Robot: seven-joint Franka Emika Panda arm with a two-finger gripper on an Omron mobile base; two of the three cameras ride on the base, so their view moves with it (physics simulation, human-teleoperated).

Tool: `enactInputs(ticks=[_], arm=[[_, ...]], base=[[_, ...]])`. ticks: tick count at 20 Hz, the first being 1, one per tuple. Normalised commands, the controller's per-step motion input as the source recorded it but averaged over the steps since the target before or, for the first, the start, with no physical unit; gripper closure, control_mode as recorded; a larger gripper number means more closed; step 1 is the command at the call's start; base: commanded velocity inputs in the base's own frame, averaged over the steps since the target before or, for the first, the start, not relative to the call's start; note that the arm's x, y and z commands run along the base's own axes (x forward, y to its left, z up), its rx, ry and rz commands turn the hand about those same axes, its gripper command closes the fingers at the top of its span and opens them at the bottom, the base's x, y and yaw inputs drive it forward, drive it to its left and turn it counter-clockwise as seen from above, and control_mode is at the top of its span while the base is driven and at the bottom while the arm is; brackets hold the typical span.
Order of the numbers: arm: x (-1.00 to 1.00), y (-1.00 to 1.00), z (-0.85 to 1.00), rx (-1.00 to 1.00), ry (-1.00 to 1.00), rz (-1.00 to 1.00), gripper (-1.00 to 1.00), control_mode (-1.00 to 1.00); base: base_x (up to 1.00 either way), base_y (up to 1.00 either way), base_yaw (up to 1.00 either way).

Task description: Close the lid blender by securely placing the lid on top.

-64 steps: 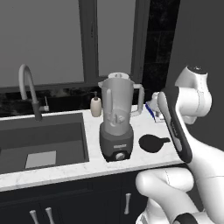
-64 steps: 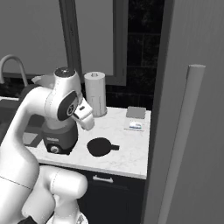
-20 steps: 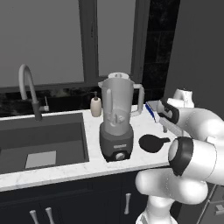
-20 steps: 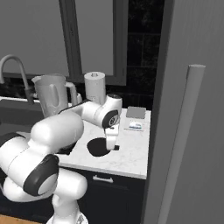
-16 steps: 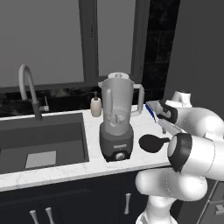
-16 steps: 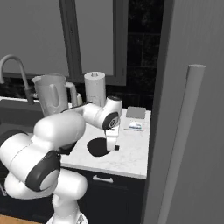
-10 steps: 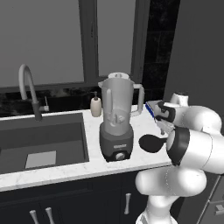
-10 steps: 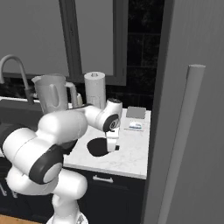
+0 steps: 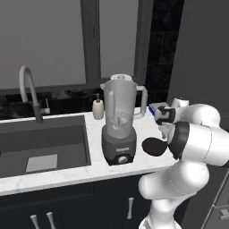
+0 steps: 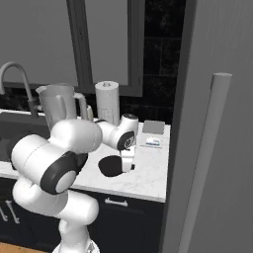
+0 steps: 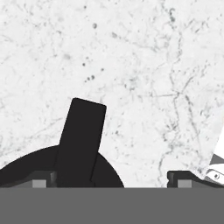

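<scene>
The blender (image 9: 119, 121) stands on the marble counter, its clear jar uncovered at the rim; the jar (image 10: 56, 104) also rises behind my arm. The lid (image 9: 153, 146) lies flat on the counter to the blender's right, a black disc (image 10: 110, 166) with its tab (image 11: 83, 135) sticking out along the counter. My gripper (image 10: 127, 166) points straight down at the lid's right edge. In the hand view the gripper (image 11: 116, 181) is open: one fingertip (image 11: 43, 179) hovers over the disc, the other (image 11: 189, 177) over bare marble. Nothing is held.
A beige soap bottle (image 9: 98, 108) stands behind the blender, with the sink (image 9: 42, 143) and faucet (image 9: 28, 91) to the left. A paper towel roll (image 10: 107, 102), a flat grey box (image 10: 153, 127) and a small item (image 10: 152, 142) sit at the back. A tall cabinet (image 10: 212, 123) walls the right side.
My arm has swung from a raised pose down over the lid, and in the last second the hand has sunk closer to it. The lid and blender have stayed put.
</scene>
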Motion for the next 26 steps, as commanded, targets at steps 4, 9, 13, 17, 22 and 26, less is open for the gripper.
enactInputs(ticks=[4,9,13,17,22,26], arm=[[0.17,0.0,-0.21,0.0,0.0,0.0,-1.0,-1.0],[0.19,-0.13,-0.18,0.02,0.0,0.0,-1.0,-1.0],[0.21,-0.09,-0.14,0.02,0.0,0.0,-1.0,-1.0],[0.16,-0.01,-0.19,0.0,-0.02,0.0,-1.0,-1.0],[0.1,0.0,-0.27,0.0,-0.04,0.0,-1.0,-1.0],[0.05,0.0,-0.34,0.0,-0.05,0.0,-1.0,-1.0]], base=[[0.0,0.0,0.0],[0.0,0.0,0.0],[0.0,0.0,0.0],[0.0,0.0,0.0],[0.0,0.0,0.0],[0.0,0.0,0.0]])
